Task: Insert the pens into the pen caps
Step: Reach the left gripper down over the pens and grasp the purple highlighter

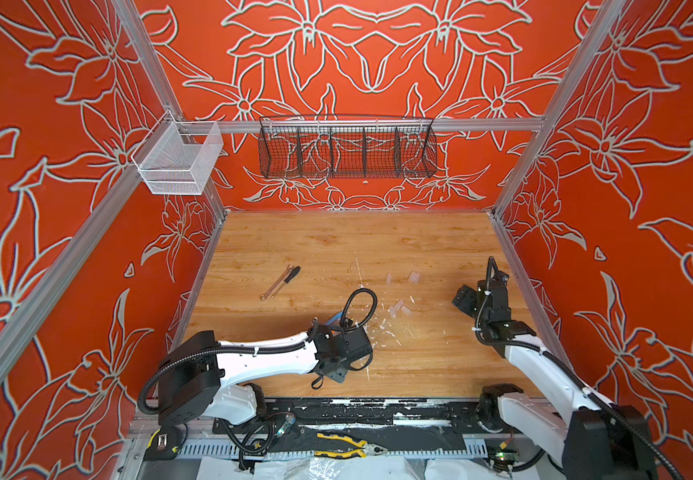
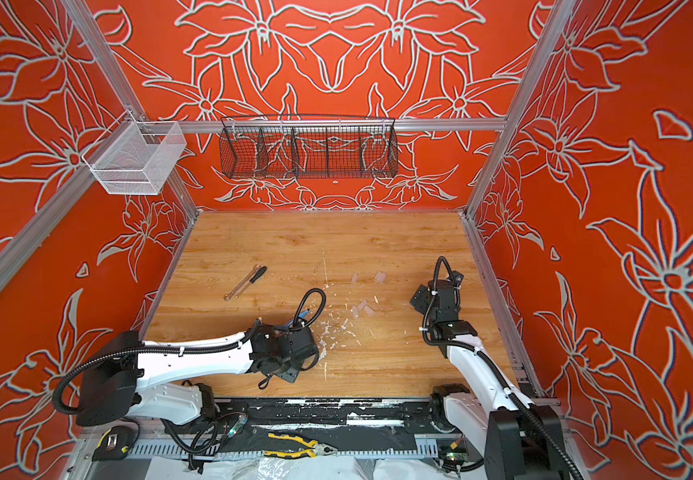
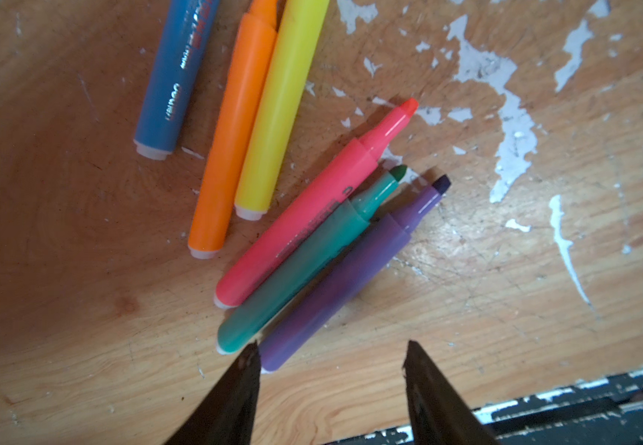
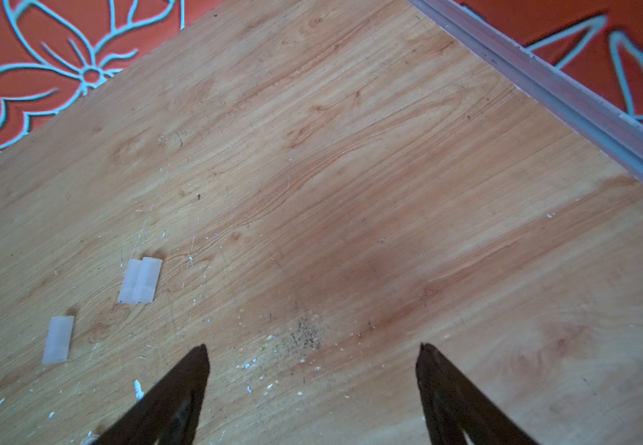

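Six pens lie together on the wood in the left wrist view: blue (image 3: 173, 73), orange (image 3: 231, 131), yellow (image 3: 277, 111), pink-red (image 3: 312, 215), green (image 3: 300, 269) and purple (image 3: 335, 285). My left gripper (image 3: 331, 348) is open just above them. The purple pen's rear end lies between the fingertips, close to one finger (image 3: 248, 370). The pen caps lie further right: a pair (image 4: 140, 281) and a single one (image 4: 57, 339) in the right wrist view, and three small groups (image 1: 390, 277) (image 1: 414, 276) (image 1: 400, 308) in both top views. My right gripper (image 4: 312, 346) hangs open over bare wood beside them.
A wrench and a screwdriver (image 1: 280, 282) lie at the left middle of the table. A black wire basket (image 1: 346, 149) hangs on the back rail and a white mesh basket (image 1: 178, 158) on the left side rail. Yellow-handled pliers (image 1: 349, 446) lie in front of the table. White flecks (image 3: 504, 96) mark the wood.
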Robot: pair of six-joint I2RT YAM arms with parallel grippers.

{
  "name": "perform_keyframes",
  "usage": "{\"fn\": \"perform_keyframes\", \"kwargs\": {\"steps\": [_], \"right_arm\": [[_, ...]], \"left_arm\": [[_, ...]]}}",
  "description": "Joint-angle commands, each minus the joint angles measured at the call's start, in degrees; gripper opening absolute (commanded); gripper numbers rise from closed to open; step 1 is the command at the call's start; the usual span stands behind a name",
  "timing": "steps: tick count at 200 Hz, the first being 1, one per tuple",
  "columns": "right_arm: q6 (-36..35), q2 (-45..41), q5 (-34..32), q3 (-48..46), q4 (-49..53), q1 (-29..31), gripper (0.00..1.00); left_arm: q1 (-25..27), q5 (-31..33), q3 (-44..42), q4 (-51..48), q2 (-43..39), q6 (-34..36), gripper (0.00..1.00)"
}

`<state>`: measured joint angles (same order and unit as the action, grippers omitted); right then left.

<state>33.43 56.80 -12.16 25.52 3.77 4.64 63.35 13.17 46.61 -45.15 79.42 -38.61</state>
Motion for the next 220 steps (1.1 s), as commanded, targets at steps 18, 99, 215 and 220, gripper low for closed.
{"fn": "perform_keyframes", "kwargs": {"steps": [18,99,215,220], "right_arm": [[0.03,-0.26,-0.15,0.15,-0.43,0.41,0.86],[0.2,-0.19,-0.4,0.23,-0.25,0.62,0.86],[0.14,0.33,-0.93,0.59,0.01,1.15,0.85],[0.14,0.41,-0.99,0.66,0.01,1.14,0.85]], "left_arm": [[0.26,-0.28,-0.2,-0.28,2.31,-1.07,0.57],[-0.51,-1.39,2.27,-1.35,12.25,-1.6,0.46],[-0.51,-3.67,4.77,-3.49,17.02,-1.05,0.2],[-0.51,-3.68,4.46,-3.23,16.47,-1.03,0.2]]}}
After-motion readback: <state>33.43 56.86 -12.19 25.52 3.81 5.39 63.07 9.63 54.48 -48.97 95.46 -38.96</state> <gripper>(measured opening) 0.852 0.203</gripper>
